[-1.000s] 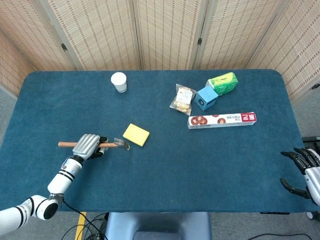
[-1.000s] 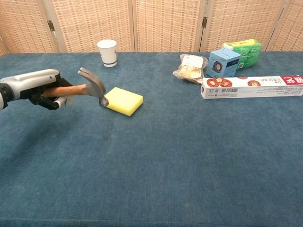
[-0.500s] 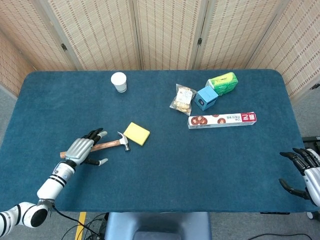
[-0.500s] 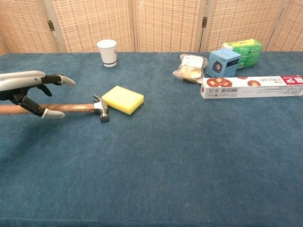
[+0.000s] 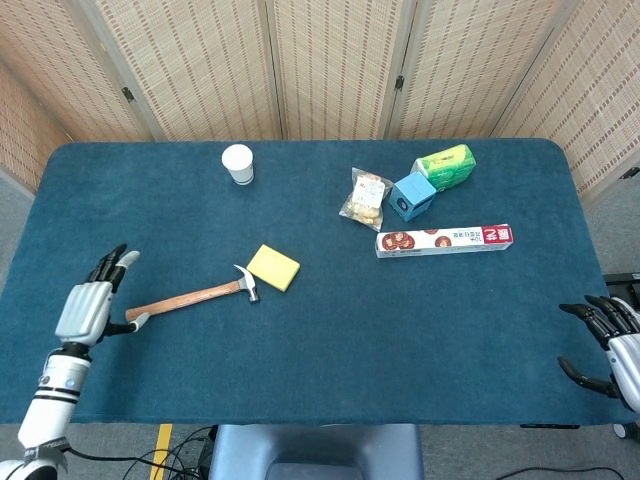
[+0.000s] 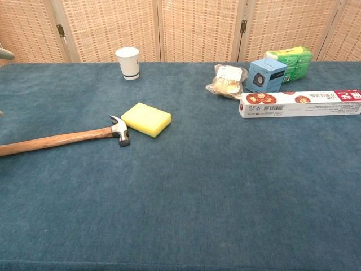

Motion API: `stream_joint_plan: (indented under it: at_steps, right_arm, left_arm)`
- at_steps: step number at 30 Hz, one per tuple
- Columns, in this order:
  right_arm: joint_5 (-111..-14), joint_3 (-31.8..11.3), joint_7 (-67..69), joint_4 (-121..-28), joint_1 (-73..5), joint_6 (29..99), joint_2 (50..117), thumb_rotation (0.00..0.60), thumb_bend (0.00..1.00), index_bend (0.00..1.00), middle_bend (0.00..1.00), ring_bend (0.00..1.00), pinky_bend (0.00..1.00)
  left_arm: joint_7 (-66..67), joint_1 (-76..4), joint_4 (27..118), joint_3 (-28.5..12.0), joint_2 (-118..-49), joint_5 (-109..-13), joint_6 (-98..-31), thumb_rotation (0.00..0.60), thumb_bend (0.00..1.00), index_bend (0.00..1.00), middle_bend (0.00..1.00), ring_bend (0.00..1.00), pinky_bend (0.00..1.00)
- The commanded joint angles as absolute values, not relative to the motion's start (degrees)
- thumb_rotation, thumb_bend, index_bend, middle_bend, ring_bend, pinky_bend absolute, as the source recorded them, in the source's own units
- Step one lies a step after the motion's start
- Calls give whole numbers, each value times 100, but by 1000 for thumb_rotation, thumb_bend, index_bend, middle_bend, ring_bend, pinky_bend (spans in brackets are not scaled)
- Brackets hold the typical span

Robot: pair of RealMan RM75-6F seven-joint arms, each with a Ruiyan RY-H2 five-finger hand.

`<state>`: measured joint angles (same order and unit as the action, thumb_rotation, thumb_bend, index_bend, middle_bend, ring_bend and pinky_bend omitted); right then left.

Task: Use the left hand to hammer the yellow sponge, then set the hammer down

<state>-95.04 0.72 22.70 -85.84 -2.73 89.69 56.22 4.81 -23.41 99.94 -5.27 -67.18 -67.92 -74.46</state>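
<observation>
The hammer [image 5: 193,295] lies flat on the counter [image 5: 400,330], its head just beside the near-left edge of the sponge [image 5: 273,268]; whether the two touch cannot be told. The handle runs back toward the left hand [image 5: 87,307], which is raised well above the counter, clear of the handle's butt, fingers [image 5: 112,262] spread and holding nothing. Judged from this layout, the hammer is set down and the task is at or near completion. Residual risk: any low sweep of the left hand across the butt could swing the head into the sponge or shift the hammer. The right hand [image 5: 608,340] sits off the counter's right edge, fingers apart, empty, and well apart from everything. The cup [image 5: 238,163], boxes and snack bag at the far side appear out of any likely path.
</observation>
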Motion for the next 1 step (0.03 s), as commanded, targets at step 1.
stream_joint_plan:
  at_steps: [1]
  right_arm:
    - [-9518, 74, 2281, -8596, -296, 8940, 5626, 600, 192, 207, 263, 117, 120]
  left_arm:
    - [587, -1806, 10263, -358, -6578, -6900, -8056, 600, 259, 137, 14, 4, 213]
